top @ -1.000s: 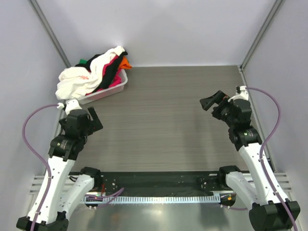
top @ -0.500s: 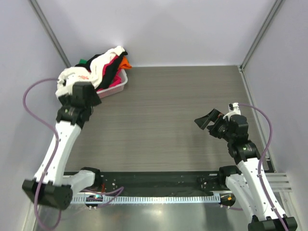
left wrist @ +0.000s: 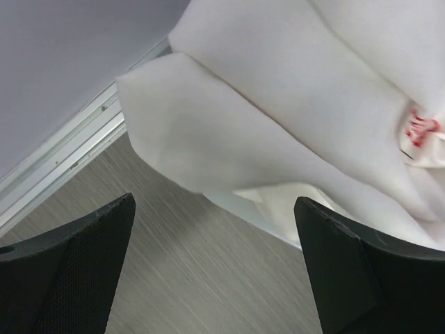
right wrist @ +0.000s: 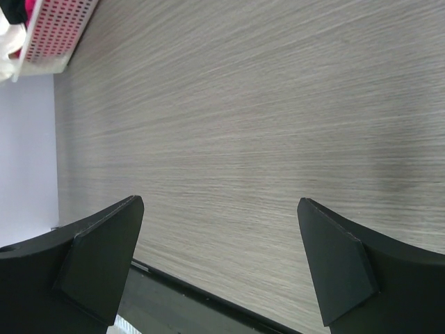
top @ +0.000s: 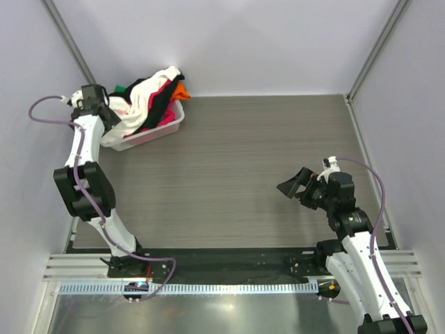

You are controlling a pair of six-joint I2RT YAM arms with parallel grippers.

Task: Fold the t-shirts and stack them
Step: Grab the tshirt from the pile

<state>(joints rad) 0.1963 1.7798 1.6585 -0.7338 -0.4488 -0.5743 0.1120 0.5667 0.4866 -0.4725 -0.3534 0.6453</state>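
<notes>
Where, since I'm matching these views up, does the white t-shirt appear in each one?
Top external: the white t-shirt lies at far left, draped over the left end of the bin.
Left wrist: it fills the upper right, red print at the right edge.
Right wrist: not clearly in it; only the bin's corner shows, top left.
Shared landmark: the wood-grain table, seen in all three.

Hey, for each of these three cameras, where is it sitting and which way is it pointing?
Top external: above and behind the bases, looking down on the table; left arm and right arm show.
Left wrist: on the left arm, facing the white t-shirt by the wall; the open left gripper frames it.
Right wrist: on the right arm, facing the table, bin in the corner; open right gripper shows.
Shared: top and left wrist both see the white t-shirt.
</notes>
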